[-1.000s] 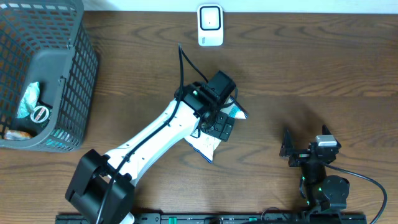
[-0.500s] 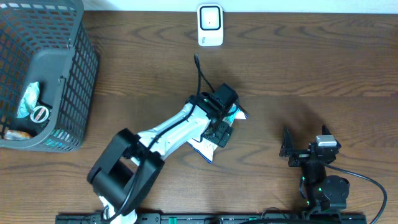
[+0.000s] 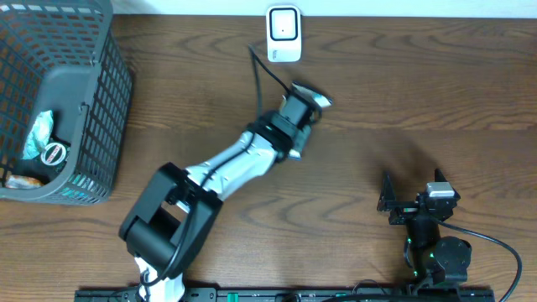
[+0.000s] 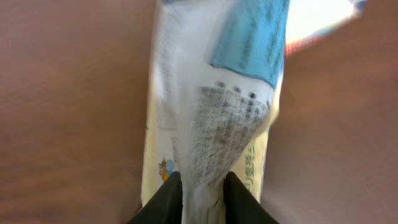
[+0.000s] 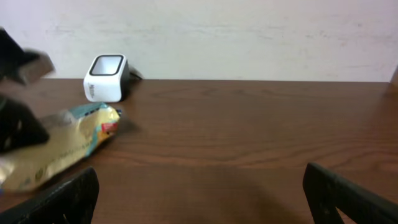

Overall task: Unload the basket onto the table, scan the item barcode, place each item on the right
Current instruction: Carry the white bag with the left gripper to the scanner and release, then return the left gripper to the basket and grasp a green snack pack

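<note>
The item is a cream plastic packet [image 4: 217,112] with a blue label and grey printed text, hanging lengthwise in the left wrist view. My left gripper [image 4: 204,190] is shut on its near end, the black fingers [image 4: 239,200] pinching the crumpled film. Overhead, that gripper [image 3: 298,107] holds the packet [image 3: 313,98] above the table, just below and right of the white scanner [image 3: 284,33]. I cannot make out a barcode. The right wrist view shows the packet [image 5: 62,146] at the left, with the scanner [image 5: 107,78] behind it. My right gripper [image 5: 202,199] is open and holds nothing.
A dark grey wire basket [image 3: 109,92] holding several items stands at the table's left end. The right arm [image 3: 428,231] rests near the front right edge. A black cable [image 3: 267,69] arcs from the left arm toward the scanner.
My left gripper closed on the packet, lifted it off the table and carried it back toward the scanner. The right arm has stayed where it was.
</note>
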Tool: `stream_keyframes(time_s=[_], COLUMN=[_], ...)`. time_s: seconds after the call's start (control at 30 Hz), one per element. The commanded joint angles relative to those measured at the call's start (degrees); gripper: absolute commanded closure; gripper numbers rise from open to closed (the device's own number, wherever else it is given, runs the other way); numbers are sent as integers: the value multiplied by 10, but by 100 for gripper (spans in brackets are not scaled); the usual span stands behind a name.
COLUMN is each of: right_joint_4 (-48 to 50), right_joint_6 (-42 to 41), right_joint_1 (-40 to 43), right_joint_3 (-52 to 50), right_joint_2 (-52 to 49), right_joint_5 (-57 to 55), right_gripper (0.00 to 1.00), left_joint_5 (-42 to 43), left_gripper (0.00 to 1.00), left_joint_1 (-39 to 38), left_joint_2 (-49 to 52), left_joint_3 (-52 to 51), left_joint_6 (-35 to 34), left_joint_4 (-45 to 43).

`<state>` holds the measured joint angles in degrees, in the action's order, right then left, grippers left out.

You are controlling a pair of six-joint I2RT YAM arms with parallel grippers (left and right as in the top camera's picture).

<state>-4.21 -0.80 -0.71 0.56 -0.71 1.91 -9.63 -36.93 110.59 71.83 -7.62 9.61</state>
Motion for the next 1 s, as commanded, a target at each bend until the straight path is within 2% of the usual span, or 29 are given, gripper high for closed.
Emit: stream_keyframes(time_s=[0.0, 0.1, 0.2, 0.27, 0.33, 0.37, 0.5, 0.53, 0.63, 0.8, 0.97], right_joint_4=[-1, 0, -1, -1, -1, -1, -1, -1, -1, -1, -1], right_joint_6=[0, 0, 0, 0, 0, 0, 0, 0, 0, 0, 0], right_joint_1=[8, 8, 8, 8, 8, 8, 8, 8, 8, 8, 8], right_joint_3=[-2, -2, -2, -2, -2, -2, -2, -2, -2, -2, -2], right_joint_2=[3, 3, 3, 3, 3, 3, 3, 3, 3, 3, 3], right_joint_5=[0, 0, 0, 0, 0, 0, 0, 0, 0, 0, 0], right_gripper=[1, 1, 1, 1, 1, 1, 1, 1, 1, 1, 1], left_joint_5=[-35, -35, -35, -31, -21, -17, -18, -18, -19, -63, -208], left_gripper=[78, 78, 66, 65, 60, 55, 50, 40, 2, 2, 2], left_joint_1=[53, 72, 75, 73, 73, 73, 74, 74, 74, 74, 74], left_joint_2=[4, -1, -5, -19, -42, -69, -198, -243, -347, -533, -662], left_joint_3=[42, 70, 100, 108, 109, 109, 109, 109, 109, 109, 109], left_joint_6=[-1, -1, 1, 1, 1, 0, 2, 3, 5, 65, 67], left_joint_4=[-35, -44, -41, -27, -13, 6, 102, 128, 177, 210, 234])
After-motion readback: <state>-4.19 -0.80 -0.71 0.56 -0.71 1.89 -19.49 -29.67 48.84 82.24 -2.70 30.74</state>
